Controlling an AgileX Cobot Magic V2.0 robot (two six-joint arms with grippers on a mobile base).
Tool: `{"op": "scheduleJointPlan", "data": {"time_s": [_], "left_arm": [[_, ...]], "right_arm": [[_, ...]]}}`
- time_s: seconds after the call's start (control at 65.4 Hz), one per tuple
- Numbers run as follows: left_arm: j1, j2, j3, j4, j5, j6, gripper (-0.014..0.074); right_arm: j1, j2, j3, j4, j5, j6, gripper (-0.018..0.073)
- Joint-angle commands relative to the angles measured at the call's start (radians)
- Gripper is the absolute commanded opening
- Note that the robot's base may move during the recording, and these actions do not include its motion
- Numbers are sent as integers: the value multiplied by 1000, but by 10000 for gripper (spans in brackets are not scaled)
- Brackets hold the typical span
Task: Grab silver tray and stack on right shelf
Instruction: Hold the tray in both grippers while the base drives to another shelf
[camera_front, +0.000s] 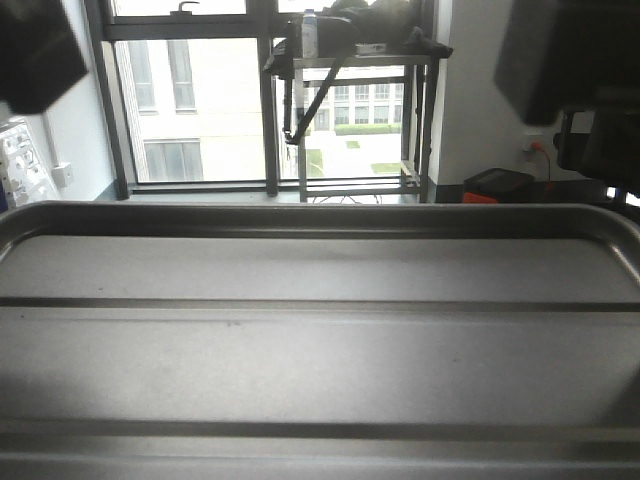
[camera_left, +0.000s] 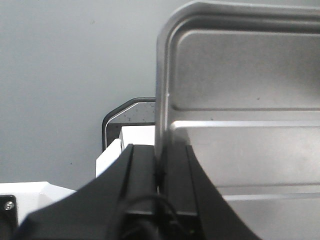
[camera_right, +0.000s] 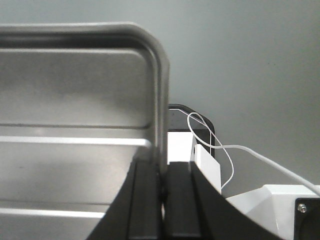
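The silver tray (camera_front: 320, 350) fills the lower half of the front view, held up close to the camera, with two long ridges across its base. My left gripper (camera_left: 160, 159) is shut on the tray's left rim (camera_left: 161, 100), one finger inside and one outside. My right gripper (camera_right: 162, 170) is shut on the tray's right rim (camera_right: 161, 100) in the same way. The tray's base (camera_right: 70, 165) shows in both wrist views, above a grey floor. The right shelf is out of view.
Beyond the tray a large window (camera_front: 200, 90) and a metal stand (camera_front: 355, 110) with dark gear on top show. A black-and-orange box (camera_front: 497, 185) sits by the right wall. A white cable (camera_right: 235, 150) loops beside my right gripper.
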Motion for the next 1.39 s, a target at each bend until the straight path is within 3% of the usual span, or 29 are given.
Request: {"op": "scheduleJointPlan", "data": {"time_s": [0.0, 1.377], "left_arm": [[-5, -23, -21, 29, 148, 3, -91], [-5, -23, -21, 31, 148, 3, -91]], "right_arm": [[-4, -22, -27, -53, 101, 1, 60], [-4, -22, -27, -53, 101, 1, 60]]}}
